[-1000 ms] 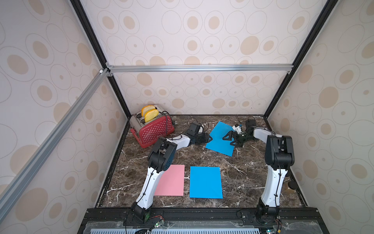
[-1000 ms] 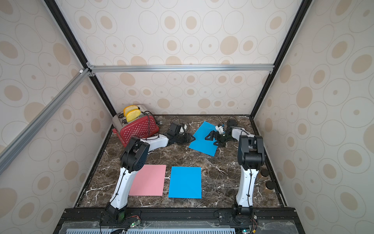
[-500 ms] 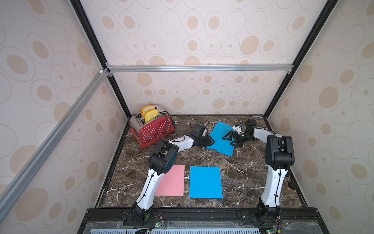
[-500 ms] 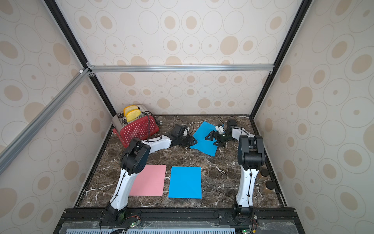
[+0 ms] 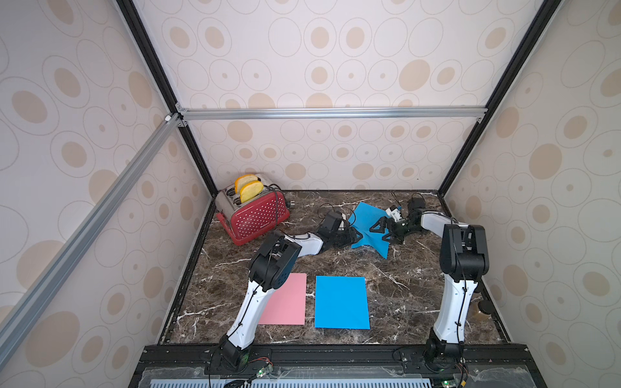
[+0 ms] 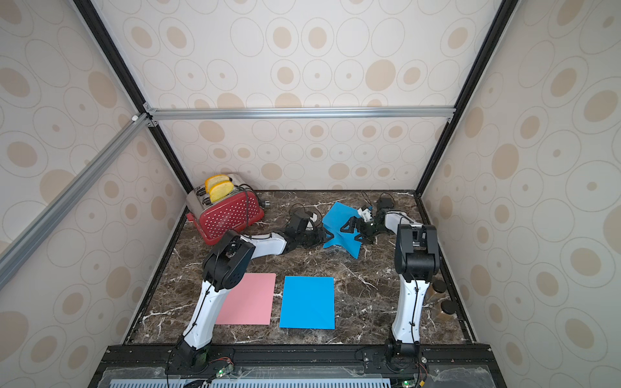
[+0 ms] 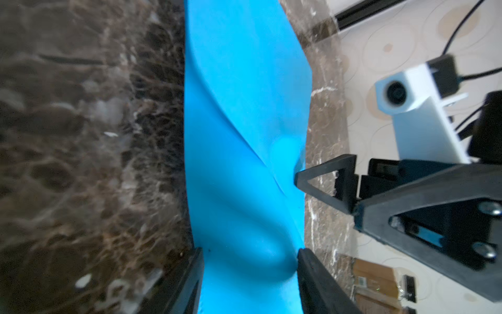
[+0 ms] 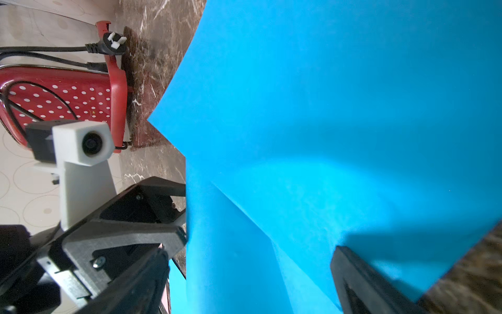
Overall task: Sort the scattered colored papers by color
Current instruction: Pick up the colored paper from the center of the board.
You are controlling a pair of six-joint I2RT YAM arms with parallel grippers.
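At the back of the table a bright blue paper [image 5: 366, 216] [image 6: 342, 215] lies buckled, its near edge raised off the marble. My left gripper [image 5: 357, 235] [image 6: 325, 235] reaches in from the left. In the left wrist view it [image 7: 250, 271] is open, with the bulged blue paper [image 7: 244, 136] filling the gap between its jaws. My right gripper [image 5: 383, 231] [image 6: 353, 233] stands wide open on the paper's right side, and its wrist view [image 8: 252, 277] is filled by blue paper [image 8: 326, 122]. A pink paper [image 5: 284, 299] and another blue paper [image 5: 341, 302] lie flat side by side near the front.
A red polka-dot toaster [image 5: 258, 218] holding toast slices stands at the back left, its cord and plug [image 8: 108, 44] trailing beside it. Small dark-lidded jars [image 6: 440, 302] sit by the right wall. Walls close in the table on three sides.
My left gripper has moved right to the back blue paper's edge, and the sheet has buckled upward between the two grippers. The right gripper has stayed in place.
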